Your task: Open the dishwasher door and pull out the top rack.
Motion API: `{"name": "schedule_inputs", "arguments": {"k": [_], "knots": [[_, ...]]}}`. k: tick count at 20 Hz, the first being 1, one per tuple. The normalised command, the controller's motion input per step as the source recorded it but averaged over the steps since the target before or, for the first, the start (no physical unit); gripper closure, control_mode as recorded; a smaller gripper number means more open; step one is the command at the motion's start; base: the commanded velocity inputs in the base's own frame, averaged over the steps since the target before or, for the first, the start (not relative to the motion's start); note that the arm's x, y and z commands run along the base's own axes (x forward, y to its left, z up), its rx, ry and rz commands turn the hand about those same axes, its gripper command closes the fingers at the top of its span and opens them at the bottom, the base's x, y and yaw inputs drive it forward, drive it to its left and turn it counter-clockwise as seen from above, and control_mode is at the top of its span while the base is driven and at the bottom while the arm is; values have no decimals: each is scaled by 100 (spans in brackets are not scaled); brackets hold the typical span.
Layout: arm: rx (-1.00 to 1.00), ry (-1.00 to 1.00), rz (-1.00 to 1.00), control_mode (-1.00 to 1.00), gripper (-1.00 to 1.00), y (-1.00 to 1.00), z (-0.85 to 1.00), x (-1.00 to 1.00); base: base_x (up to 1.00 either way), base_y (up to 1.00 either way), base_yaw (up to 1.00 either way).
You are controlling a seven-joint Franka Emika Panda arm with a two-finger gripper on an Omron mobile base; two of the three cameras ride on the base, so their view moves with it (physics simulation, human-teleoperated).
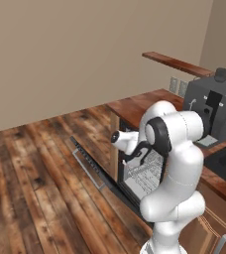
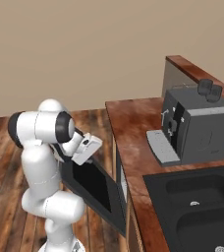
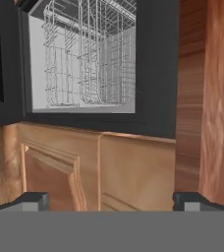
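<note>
The white arm bends forward at the elbow, its hand [image 3: 111,199] spread wide and empty, rolled sideways before the dishwasher opening. The dishwasher door [image 2: 92,184] hangs partly lowered under the counter [image 2: 133,128]. The top rack [image 3: 87,54] sits inside.

The dishwasher door [image 2: 92,189] is black with a dark grey edge, the wire racks [image 3: 87,54] pale grey-white, the countertop [image 2: 133,133] reddish-brown wood-grained, the coffee machine [image 2: 195,125] grey.

One dishwasher door [image 1: 96,171], two wire racks [image 3: 87,54], one coffee machine [image 2: 195,125], one sink [image 2: 197,206], two wall sockets [image 1: 178,87].
</note>
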Motion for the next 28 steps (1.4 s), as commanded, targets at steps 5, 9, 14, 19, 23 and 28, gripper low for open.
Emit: {"name": "schedule_inputs", "arguments": {"k": [5, 9, 14, 19, 23, 28], "knots": [[0, -2, 0, -100, -100, -14, -24, 22, 0, 0, 0], [0, -2, 0, -100, -100, -10, -28, 17, 0, 0, 0], [0, -3, 0, -100, -100, -10, -30, 17, 0, 0, 0], [0, -5, 0, -100, -100, -11, -26, 17, 0, 0, 0], [0, -4, 0, -100, -100, -15, -23, 18, 0, 0, 0], [0, -3, 0, -100, -100, -16, -23, 24, 0, 0, 0]]}}
